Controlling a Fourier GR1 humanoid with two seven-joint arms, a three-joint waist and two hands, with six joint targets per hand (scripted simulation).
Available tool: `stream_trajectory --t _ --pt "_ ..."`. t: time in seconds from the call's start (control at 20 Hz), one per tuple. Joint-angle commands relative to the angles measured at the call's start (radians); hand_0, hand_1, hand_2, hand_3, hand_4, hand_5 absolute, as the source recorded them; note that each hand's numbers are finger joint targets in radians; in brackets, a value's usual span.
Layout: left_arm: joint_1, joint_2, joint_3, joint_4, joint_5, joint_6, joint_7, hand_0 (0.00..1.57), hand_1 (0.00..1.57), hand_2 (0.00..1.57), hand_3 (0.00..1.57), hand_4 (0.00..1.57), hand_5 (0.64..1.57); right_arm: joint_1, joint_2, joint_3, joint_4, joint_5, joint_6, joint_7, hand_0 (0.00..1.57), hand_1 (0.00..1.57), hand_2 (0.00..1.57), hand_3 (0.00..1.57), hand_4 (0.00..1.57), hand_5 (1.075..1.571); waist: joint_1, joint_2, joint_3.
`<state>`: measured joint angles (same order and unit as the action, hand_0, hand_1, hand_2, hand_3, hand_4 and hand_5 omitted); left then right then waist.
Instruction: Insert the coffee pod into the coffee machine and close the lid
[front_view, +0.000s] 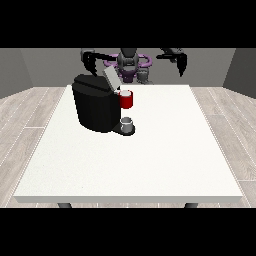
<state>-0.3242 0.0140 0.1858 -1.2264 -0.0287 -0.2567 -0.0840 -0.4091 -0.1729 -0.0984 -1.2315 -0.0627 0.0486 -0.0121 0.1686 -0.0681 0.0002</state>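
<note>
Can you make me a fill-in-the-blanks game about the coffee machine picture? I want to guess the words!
1. The coffee machine is the colour ____.
2. The machine's lid is ____, not closed.
3. The part sticking out at the machine's front is the colour ____.
4. Both hands, one at the view's left and one at the view's right, are held ____ the table.

Missing words: black; open; red; above
</note>
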Motion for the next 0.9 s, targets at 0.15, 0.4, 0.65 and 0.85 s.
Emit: stream_trajectory --t 0.15,0.4,0.65,0.85 --pt "0.056 -0.012 -0.067 -0.104 0.004 0.097 0.025 0.00 0.00 0.00 0.00 0.00 1.571 -0.083 0.011 0.010 0.081 0.022 0.015 -0.030 0.00 0.00 0.00 0.00 0.00 1.571 -0.034 0.056 -0.0001" --pt "0.138 0.065 -0.009 -0.115 0.048 -0.009 -0.042 0.00 0.00 0.00 0.00 0.00 1.571 -0.109 -0.012 0.002 0.102 0.035 0.030 -0.024 0.00 0.00 0.00 0.00 0.00 1.571 -0.033 0.076 -0.0002" --pt "0.079 0.041 -0.044 -0.186 0.057 0.035 0.040 0.00 0.00 0.00 0.00 0.00 1.571 -0.186 -0.005 -0.008 0.194 0.054 0.020 -0.072 0.00 0.00 0.00 0.00 0.00 1.571 -0.011 0.113 0.0000" --pt "0.027 0.046 -0.028 -0.138 0.052 0.073 0.031 0.00 0.00 0.00 0.00 0.12 1.571 -0.233 0.070 0.046 0.170 0.095 -0.043 -0.037 0.00 0.00 0.00 0.00 0.00 1.571 -0.038 0.132 -0.0002"
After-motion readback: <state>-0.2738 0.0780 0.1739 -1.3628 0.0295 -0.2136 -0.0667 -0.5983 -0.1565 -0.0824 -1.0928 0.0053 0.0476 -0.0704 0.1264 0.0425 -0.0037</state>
